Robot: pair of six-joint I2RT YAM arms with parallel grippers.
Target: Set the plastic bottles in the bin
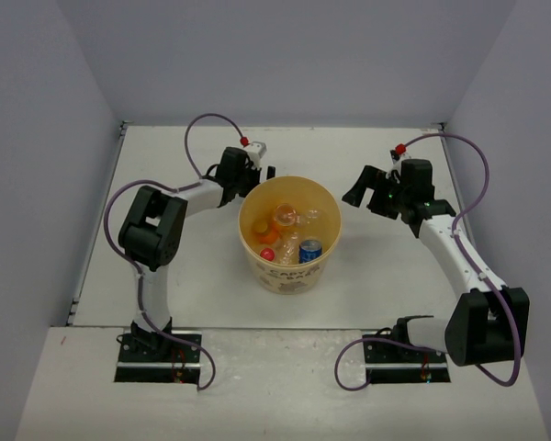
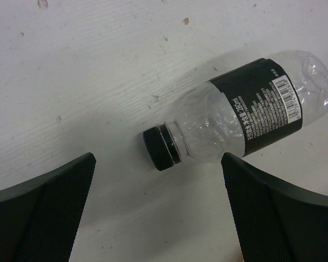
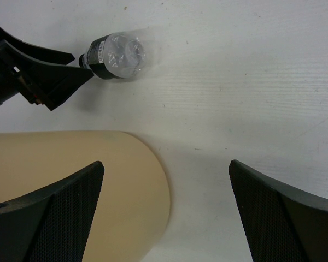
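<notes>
From above: finds the left pincer (image 1: 260,176) spread wide at the far left rim of the bin (image 1: 286,276). Finds the right pincer (image 1: 361,188) spread just as wide, off to the bin's right and apart from it. Between the two pincers, down inside the bin, picks out an orange bottle (image 1: 284,216), a second orange bottle (image 1: 266,234), a clear bottle (image 1: 305,218), a blue can (image 1: 309,250) and a red cap (image 1: 267,254).

From the left wrist: looks down past both fingers (image 2: 44,218), set far apart with nothing between the pads. Just ahead of the gap, on the white table (image 2: 98,65), shows a black-capped bottle (image 2: 246,109), clear with a black label, lying on its side. Cap toward the gap, base away to the right. Body close beside the tip of the finger at the right of the view; contact impossible to tell.

From the right wrist: again fingers (image 3: 284,218) wide apart, gripping nothing. Below the left-hand finger and reaching toward the middle of the gap, the cream wall of the bin (image 3: 87,180). Well ahead and to the left, the left pincer (image 3: 83,64), with the black-capped bottle (image 3: 120,54) on the table (image 3: 251,82), cap at those fingertips.
</notes>
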